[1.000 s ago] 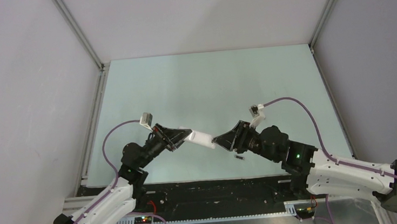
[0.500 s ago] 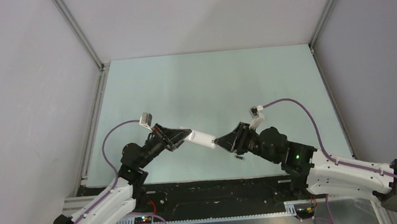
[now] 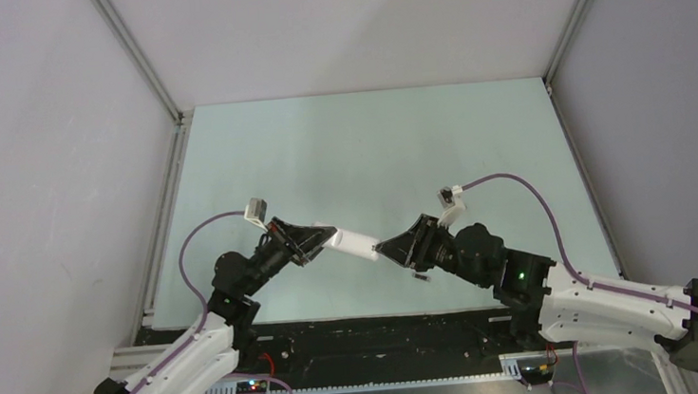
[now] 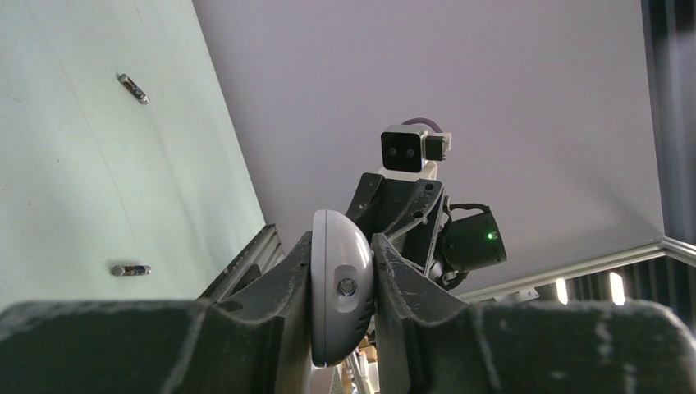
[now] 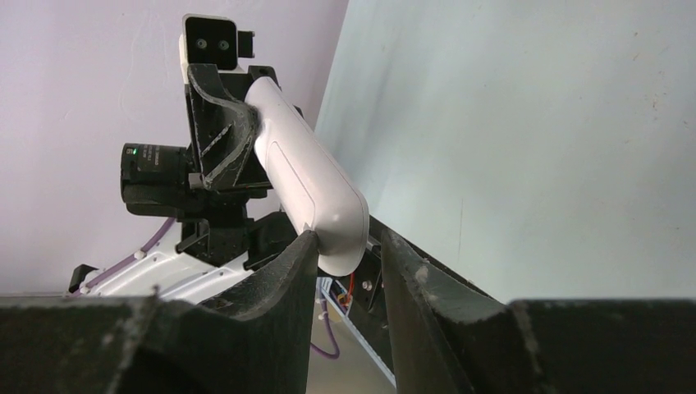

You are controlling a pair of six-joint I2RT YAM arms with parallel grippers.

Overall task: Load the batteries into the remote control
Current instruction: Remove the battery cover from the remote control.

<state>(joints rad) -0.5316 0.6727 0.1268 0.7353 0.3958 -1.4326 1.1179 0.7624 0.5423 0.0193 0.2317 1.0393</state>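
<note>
Two grippers, one remote control [image 3: 353,243], and it's strung between them in mid-air, clear of the table [image 3: 369,138]. The left gripper [image 4: 343,242] is clamped tight on one end, both pads flat against the white shell and the end cap bulging out between them. At the far end the right gripper [image 5: 349,240] brackets the rounded tip. One finger [image 5: 287,267] touches the shell, but there's a sliver of daylight beside the other, so I can't tell whether it is actually pinching.

My read is that this is a handover or a bracing hold. The left arm offers the handset lengthways so the right can take it or steady it. The side facing the right wrist is plain white with a panel outline, likely the battery door, though I can't say for sure.

And the batteries [image 4: 131,88]? Both are down on the table, over towards the right gripper. They lie apart from each other, the nearer cell [image 4: 130,269] close to the table's edge. By my reckoning loading hasn't started, and neither gripper is free to fetch one.
</note>
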